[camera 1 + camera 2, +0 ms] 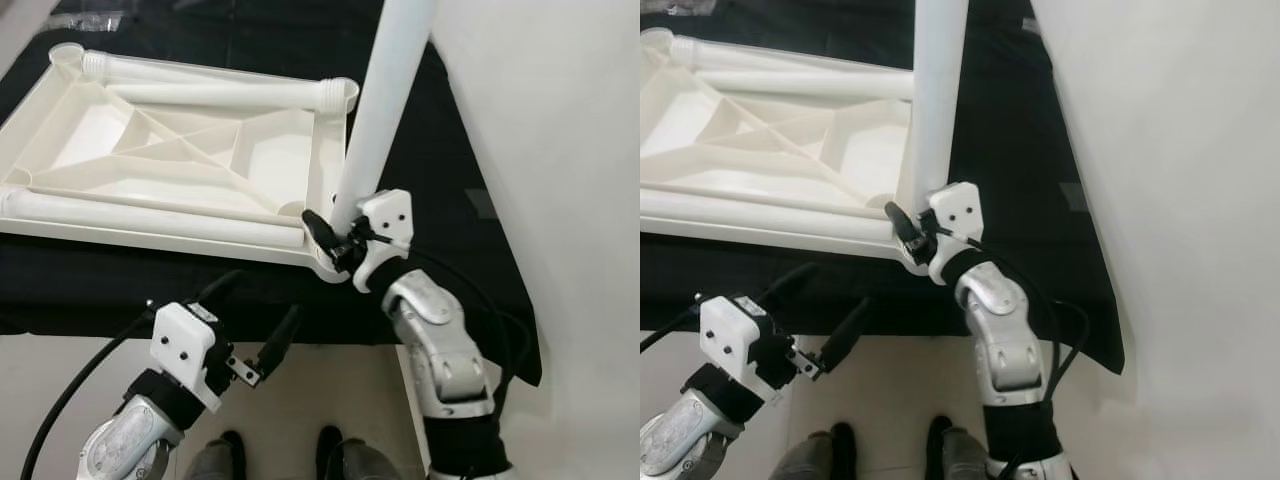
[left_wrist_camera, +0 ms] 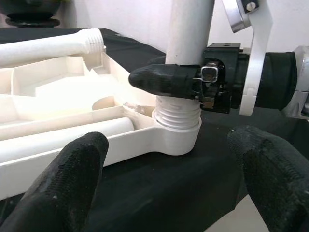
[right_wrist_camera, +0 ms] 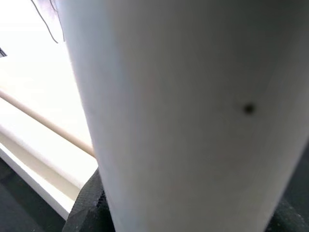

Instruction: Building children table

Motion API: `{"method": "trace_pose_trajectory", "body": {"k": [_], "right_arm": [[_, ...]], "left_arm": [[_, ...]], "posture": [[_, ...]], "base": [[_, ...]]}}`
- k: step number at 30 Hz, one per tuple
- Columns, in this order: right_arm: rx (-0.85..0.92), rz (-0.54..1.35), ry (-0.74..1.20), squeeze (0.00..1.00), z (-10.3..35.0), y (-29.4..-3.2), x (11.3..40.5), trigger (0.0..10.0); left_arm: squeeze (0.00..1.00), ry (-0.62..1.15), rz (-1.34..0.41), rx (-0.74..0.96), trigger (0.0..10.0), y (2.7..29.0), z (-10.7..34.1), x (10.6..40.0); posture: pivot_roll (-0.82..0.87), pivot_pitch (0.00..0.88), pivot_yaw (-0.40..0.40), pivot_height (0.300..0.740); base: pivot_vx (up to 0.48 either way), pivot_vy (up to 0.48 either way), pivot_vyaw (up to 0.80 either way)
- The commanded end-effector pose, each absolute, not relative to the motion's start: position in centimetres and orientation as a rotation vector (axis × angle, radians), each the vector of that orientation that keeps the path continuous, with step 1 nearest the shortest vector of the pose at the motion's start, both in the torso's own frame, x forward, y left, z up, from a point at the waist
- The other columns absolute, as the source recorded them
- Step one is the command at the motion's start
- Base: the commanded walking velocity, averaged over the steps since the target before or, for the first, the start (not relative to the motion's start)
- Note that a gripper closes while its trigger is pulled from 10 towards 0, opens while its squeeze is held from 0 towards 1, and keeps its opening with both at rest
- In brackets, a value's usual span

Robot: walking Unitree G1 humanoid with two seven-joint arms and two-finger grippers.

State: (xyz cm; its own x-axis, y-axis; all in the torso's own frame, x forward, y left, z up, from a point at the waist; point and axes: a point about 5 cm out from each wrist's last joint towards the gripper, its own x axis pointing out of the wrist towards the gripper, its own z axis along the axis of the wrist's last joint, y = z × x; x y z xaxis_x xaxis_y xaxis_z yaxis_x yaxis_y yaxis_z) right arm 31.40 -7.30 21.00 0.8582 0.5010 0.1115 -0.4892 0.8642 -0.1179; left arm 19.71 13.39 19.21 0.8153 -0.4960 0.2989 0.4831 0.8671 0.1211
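A white plastic tabletop [image 1: 120, 170] lies upside down on a black cloth, its ribbed underside up. A white table leg [image 1: 385, 90] stands upright in the near right corner socket [image 2: 176, 137], threaded end in the socket. My right gripper [image 1: 335, 235] is shut on the leg just above the socket. Three more legs lie inside the tabletop: two [image 1: 215, 95] along the far edge, one [image 1: 150, 218] along the near edge. My left gripper [image 1: 265, 350] hangs open below the table's front edge, and its fingertips [image 2: 72, 169] point toward the socket.
The black cloth [image 1: 440, 180] covers the work surface up to its front edge. A white wall [image 1: 560, 150] rises close on the right. Pale floor and a person's dark shoes [image 1: 330, 445] lie below. A black cable [image 1: 70, 390] trails from the left arm.
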Motion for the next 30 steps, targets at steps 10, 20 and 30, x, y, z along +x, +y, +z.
{"method": "trace_pose_trajectory", "body": {"k": [10, 20, 30], "right_arm": [[-0.033, 0.821, -0.167, 1.00, 23.2, -6.7, 33.3, 10.0], [-0.250, 1.412, -0.243, 0.00, 26.4, -8.1, 33.1, 10.0], [-0.212, 1.607, -0.176, 0.00, 26.7, -7.8, 34.4, 0.0]], "left_arm": [[0.00, -0.294, -0.500, 0.027, 10.0, 13.7, 18.8, 19.9], [0.00, -0.286, -0.510, 0.026, 10.0, 13.5, 18.8, 19.8], [0.00, -0.265, -0.522, 0.028, 10.0, 13.3, 18.4, 19.6]], "posture": [[0.09, 0.299, -0.091, 0.740], [0.09, 0.298, -0.090, 0.740], [0.12, 0.302, -0.081, 0.740]], "base": [[0.000, 0.000, 0.00], [0.000, 0.000, 0.00], [0.000, 0.000, 0.00]]}}
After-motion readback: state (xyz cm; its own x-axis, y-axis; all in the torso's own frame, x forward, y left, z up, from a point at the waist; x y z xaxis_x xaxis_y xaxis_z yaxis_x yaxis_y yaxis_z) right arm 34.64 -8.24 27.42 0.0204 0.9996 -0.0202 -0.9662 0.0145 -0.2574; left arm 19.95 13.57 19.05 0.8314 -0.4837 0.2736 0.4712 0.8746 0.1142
